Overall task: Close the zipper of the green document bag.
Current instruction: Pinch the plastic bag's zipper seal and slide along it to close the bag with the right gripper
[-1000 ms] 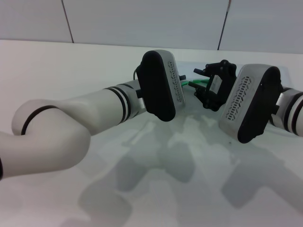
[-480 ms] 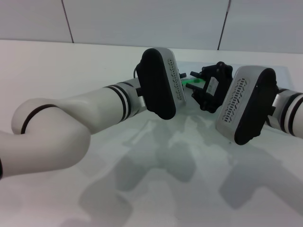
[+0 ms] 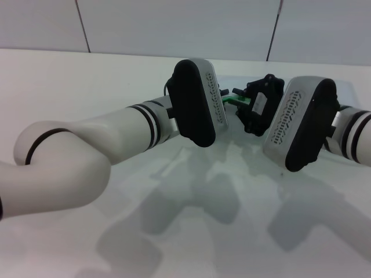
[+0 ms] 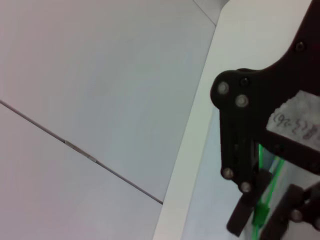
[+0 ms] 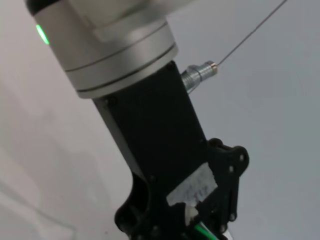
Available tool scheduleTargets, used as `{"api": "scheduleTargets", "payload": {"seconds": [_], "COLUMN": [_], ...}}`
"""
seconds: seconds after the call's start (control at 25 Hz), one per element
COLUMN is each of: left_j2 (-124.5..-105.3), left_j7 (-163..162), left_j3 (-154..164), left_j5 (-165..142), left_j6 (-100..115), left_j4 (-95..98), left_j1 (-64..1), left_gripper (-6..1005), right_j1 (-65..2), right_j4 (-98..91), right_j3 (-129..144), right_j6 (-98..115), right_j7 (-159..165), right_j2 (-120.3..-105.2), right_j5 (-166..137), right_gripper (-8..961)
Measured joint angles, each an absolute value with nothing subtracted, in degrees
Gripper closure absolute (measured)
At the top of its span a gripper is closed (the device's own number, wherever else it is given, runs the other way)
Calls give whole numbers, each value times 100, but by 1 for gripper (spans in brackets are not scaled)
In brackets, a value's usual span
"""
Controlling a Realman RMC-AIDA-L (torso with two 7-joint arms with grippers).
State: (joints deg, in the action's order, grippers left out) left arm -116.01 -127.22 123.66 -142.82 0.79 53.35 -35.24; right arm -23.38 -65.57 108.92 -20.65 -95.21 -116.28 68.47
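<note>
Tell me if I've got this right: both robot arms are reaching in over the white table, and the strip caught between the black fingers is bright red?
Nearly. Both arms do reach in over the white table, but the zipper between the black fingers of the right gripper is bright green, not red. The left wrist view shows it; the head view shows green there too.

white table (image 3: 87,81), pale panelled wall (image 3: 174,26) behind

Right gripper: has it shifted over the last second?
Yes. In the head view the right gripper has slid toward the robot's left, closing on the stationary left wrist housing, along the zipper.
</note>
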Motion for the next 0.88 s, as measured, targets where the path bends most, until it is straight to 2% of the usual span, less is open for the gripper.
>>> {"api": "scheduleTargets", "payload": {"seconds": [0.48,0.88], "left_j2": [-11601,-11602], "left_j7": [-12718,-12717], "left_j3": [12366,12360], "left_j5": [-14282,-14290], "left_j6": [78,82], "left_j4": [5332,5291], "left_j1": [-3526,-3525], "left_gripper": [874,869], "right_j1": [-2365,-2364], "right_j4": [-6464,-6350], "right_j3": [10845,10796], "right_j6": [-2003,-2003], "right_j7": [-9486,-9483], "right_j2": [-11619,-11613], "right_j5": [6847,6847], "right_gripper": [871,866]}}
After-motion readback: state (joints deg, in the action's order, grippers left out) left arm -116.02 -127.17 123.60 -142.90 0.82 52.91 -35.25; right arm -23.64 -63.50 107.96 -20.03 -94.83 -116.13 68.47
